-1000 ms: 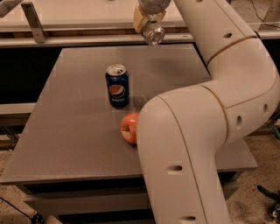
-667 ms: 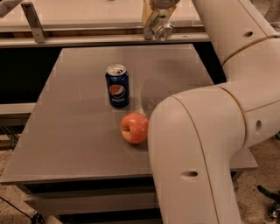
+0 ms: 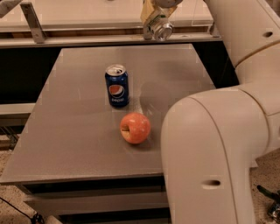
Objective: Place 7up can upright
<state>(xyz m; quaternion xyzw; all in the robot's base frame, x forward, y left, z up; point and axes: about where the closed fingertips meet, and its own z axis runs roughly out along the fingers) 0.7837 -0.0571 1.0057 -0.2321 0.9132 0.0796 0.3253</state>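
Camera view is showing the hand hanging at the top of the frame, over the far edge of the desk and well above its surface. The hand is gripping the 7up can, with the fingers closing narrowly around the can's pale body. The 7up can is hanging in the air, touching nothing on the desk. It is tilting rather than standing upright, and one round silver end is facing down and toward the camera. Most of its side is hiding behind the fingers, so I cannot tell how the label is lying. A blue soda can is standing upright on the desk, left of centre, with its silver top facing up and its red-white-blue logo facing the camera. A red-orange apple is resting on the desk just in front of the blue soda can and slightly to its right, near it but not touching. Both are sitting well apart from the hand. The robot's cream arm is filling the right side of the frame, rising from the lower right, bending back and reaching up toward the hand, and it is covering the desk's near right corner. A pale ledge is running across behind the desk.
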